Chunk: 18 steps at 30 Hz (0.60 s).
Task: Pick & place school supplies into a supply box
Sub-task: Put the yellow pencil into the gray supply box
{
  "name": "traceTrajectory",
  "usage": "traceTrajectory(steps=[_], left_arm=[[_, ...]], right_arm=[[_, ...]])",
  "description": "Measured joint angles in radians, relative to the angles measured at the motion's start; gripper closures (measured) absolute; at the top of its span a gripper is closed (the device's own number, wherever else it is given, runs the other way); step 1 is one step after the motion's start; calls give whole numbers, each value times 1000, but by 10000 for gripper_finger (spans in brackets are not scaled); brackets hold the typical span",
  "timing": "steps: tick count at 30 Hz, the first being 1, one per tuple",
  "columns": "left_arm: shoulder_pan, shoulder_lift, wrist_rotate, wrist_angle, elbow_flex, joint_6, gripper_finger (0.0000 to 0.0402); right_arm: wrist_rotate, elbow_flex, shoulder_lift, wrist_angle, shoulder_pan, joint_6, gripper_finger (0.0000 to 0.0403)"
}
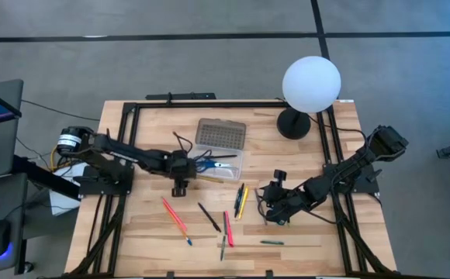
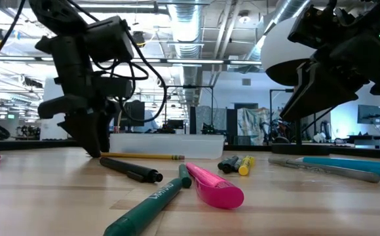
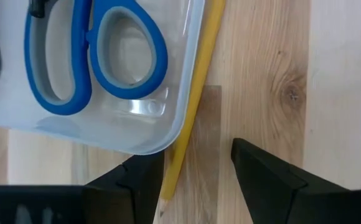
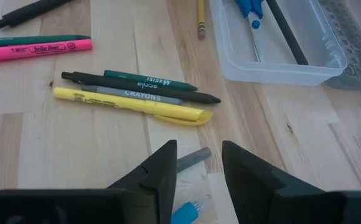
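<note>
The supply box [image 1: 223,160] sat mid-table holding scissors [image 3: 93,56] and one dark pen. My left gripper [image 3: 193,180], wide, straddled a yellow pencil [image 3: 190,106] beside it; most supplies remained outside. My right gripper [image 4: 196,165] hung open, empty.

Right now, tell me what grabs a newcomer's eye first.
A big white globe lamp stands at the table's far right corner. Mid-table, the clear supply box holds blue-handled scissors, with the left hand open over a yellow pencil beside it. Pens lie scattered in front.
</note>
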Motion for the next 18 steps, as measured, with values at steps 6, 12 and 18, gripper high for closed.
traceTrajectory(steps=[6, 12, 18], left_arm=[[29, 0, 96, -5, 0, 20, 213], [-5, 0, 90, -9, 0, -4, 213], [-68, 0, 59, -10, -1, -67, 214]], right_arm=[[0, 0, 0, -1, 0, 0, 282], [0, 0, 0, -1, 0, 0, 282], [0, 0, 0, -1, 0, 0, 282]])
